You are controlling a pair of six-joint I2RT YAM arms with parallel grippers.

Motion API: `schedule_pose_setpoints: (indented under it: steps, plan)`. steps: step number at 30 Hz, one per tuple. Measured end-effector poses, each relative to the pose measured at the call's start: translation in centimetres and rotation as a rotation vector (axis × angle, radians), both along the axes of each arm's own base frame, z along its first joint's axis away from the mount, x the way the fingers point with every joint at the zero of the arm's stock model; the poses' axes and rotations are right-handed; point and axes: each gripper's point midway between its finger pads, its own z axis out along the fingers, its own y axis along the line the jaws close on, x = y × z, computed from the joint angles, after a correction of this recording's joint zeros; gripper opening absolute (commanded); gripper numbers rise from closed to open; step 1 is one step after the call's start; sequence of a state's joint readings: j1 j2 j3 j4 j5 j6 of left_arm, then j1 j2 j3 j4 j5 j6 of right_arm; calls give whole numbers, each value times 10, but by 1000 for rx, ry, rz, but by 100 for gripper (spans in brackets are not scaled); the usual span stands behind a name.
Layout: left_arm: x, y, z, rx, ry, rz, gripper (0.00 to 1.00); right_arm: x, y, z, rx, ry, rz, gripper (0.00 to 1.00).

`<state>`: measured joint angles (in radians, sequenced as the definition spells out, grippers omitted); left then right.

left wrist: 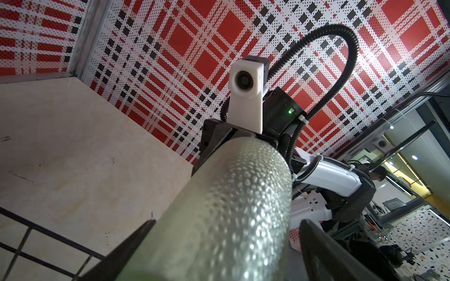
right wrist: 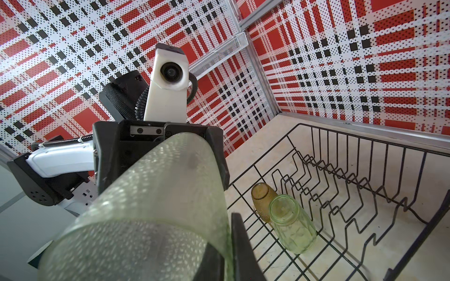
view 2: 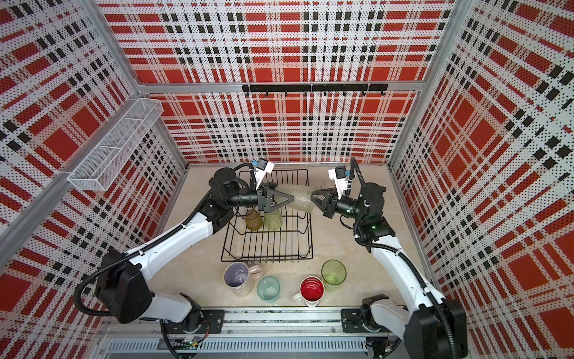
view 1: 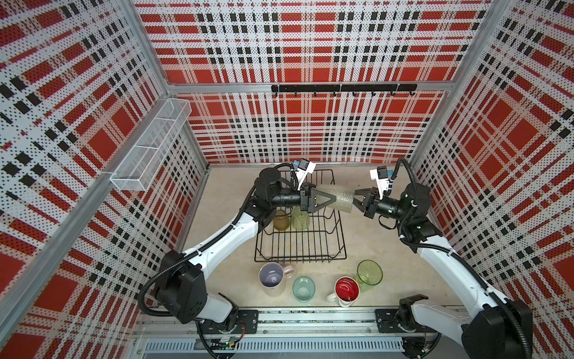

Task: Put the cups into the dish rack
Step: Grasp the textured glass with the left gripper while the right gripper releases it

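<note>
Handover above the rack: a frosted pale, dimpled tumbler lay sideways in mid-air over the far end of the black wire dish rack. Its rim wall was pinched between the closed fingers of the right gripper. The left gripper straddled the base end with jaws spread wide, one finger visibly clear of the wall. Had the right let go before the left clamped, the cup would probably have dropped onto the upturned translucent amber tumbler and clear green tumbler racked beneath. A hard squeeze on the tapered base could also have popped it loose.
</note>
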<state>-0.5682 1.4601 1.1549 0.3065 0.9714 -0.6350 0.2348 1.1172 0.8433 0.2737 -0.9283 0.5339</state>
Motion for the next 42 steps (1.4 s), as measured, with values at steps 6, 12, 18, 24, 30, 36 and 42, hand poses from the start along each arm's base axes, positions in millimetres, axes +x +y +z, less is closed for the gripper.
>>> schedule_pose_setpoints:
  steps: [6,12,18,24,30,36,42]
  plan:
    - [-7,-4,-2,3,-16,-33,86,-3,3,-2,-5,-1,31,0]
    - [-9,-5,-2,3,-32,-46,80,-5,4,-1,-5,-12,41,0]
    - [-11,-4,-2,2,-42,-55,71,-6,4,1,0,-23,50,0]
    - [-10,-3,-1,0,-53,-55,70,-3,4,3,11,-23,42,25]
    - [-4,1,-1,1,-58,-33,65,5,3,2,6,-30,2,36]
    - [11,14,-5,7,-54,49,64,15,-2,-9,-25,-10,-63,68]
    - [24,24,-5,27,-82,137,62,29,-15,-19,-61,6,-169,100]
